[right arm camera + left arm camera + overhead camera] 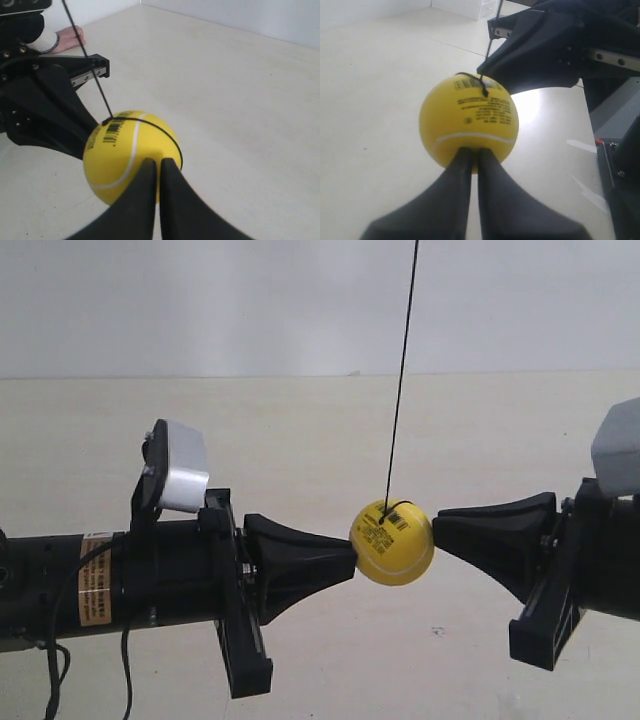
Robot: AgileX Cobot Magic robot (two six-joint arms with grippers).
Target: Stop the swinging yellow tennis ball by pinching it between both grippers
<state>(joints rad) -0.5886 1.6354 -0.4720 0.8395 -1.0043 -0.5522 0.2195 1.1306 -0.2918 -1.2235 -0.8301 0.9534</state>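
Noted ball [392, 542] hanging on string [402, 370], mid-air between both grippers. Found left gripper [475, 152] and right gripper [159, 162] each with jaws closed together, nothing between, noses touching ball at 9 and 3 o'clock in exterior view. Judged: pinch step, nearly complete. Next calls for steady, opposed pressure through ball's centre, to avoid squeezing it out sideways.

The yellow tennis ball [392, 542] sat wedged between the left gripper [475, 153] and the right gripper [157, 163]. Each tip touched it with jaws pressed together, so no passage remained on either side. The black string [402, 370] barred the way straight above. Free room lay beneath the ball, over the pale surface [400, 665]. A person's hand [67, 39] showed beyond the opposite arm.
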